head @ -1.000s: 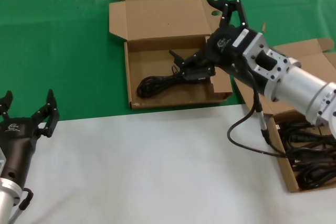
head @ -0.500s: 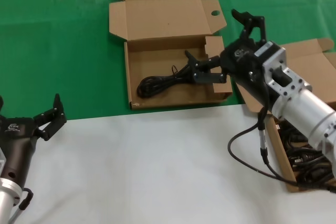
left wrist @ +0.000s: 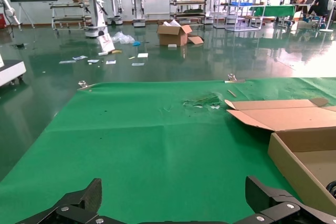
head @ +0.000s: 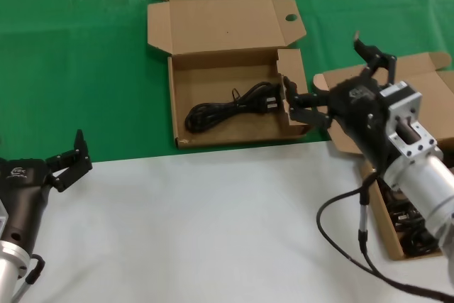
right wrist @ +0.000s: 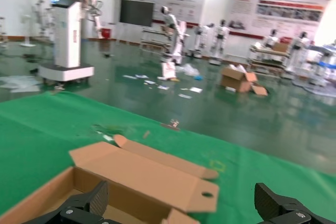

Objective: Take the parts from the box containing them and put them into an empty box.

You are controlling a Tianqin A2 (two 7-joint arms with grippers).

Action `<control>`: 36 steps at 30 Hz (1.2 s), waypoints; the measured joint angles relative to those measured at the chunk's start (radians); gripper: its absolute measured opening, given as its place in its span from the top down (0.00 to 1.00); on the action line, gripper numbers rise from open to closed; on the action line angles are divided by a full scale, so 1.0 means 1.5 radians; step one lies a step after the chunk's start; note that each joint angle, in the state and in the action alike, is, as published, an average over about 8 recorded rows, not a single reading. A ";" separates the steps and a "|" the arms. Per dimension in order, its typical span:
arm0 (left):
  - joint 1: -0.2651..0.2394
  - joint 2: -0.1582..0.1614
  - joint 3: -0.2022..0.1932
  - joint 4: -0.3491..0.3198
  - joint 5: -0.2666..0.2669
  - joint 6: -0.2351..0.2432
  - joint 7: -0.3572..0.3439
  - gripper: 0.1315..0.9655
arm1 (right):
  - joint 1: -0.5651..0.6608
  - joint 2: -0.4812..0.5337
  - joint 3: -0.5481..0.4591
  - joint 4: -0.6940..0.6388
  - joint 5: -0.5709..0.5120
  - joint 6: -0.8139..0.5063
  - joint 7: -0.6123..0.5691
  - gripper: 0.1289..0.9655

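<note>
The holed-flap box (head: 228, 26) lies open on the green mat, with one black cable (head: 230, 108) coiled inside it. The plain-lidded box (head: 378, 211) sits at the right, partly hidden by my right arm, and holds several black cables (head: 417, 235). My right gripper (head: 335, 77) is open and empty, between the two boxes, just right of the holed-flap box's front corner. In the right wrist view the gripper (right wrist: 184, 205) hangs open over the holed-flap box (right wrist: 142, 174). My left gripper (head: 35, 164) is parked at the lower left, open (left wrist: 176, 208) and empty.
A white sheet (head: 198, 225) covers the near table and a green mat (head: 71, 69) the far part. The plain box's lid (head: 418, 69) lies open behind my right wrist. A black cable loops under the right arm (head: 340, 239).
My right gripper has drawn back to the right, out of the holed-flap box, leaving the cable lying inside. My left gripper has opened wider.
</note>
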 joint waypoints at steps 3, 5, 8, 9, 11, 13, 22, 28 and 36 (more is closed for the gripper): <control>0.000 0.000 0.000 0.000 0.000 0.000 0.000 0.03 | -0.020 -0.005 0.010 0.003 0.016 0.020 -0.005 0.00; 0.000 0.000 0.000 0.000 0.000 0.000 0.000 0.02 | -0.033 -0.008 0.016 0.005 0.027 0.033 -0.008 0.00; 0.000 0.000 0.000 0.000 0.000 0.000 0.000 0.00 | -0.053 -0.013 0.026 0.008 0.043 0.053 -0.012 0.00; 0.000 0.000 0.000 0.000 0.000 0.000 0.000 0.00 | -0.060 -0.015 0.029 0.010 0.048 0.060 -0.014 0.00; 0.000 0.000 0.000 0.000 0.000 0.000 0.000 0.00 | -0.073 -0.018 0.035 0.012 0.058 0.073 -0.017 0.00; 0.000 0.000 0.000 0.000 0.000 0.000 0.000 0.00 | -0.086 -0.021 0.042 0.014 0.069 0.086 -0.020 0.00; 0.000 0.000 0.000 0.000 0.000 0.000 0.000 0.00 | -0.125 -0.031 0.061 0.020 0.100 0.125 -0.029 0.00; 0.000 0.000 0.000 0.000 0.000 0.000 0.000 0.00 | -0.127 -0.032 0.061 0.020 0.101 0.126 -0.029 0.00; 0.000 0.000 0.000 0.000 0.000 0.000 0.000 0.00 | -0.127 -0.032 0.061 0.020 0.101 0.126 -0.029 0.00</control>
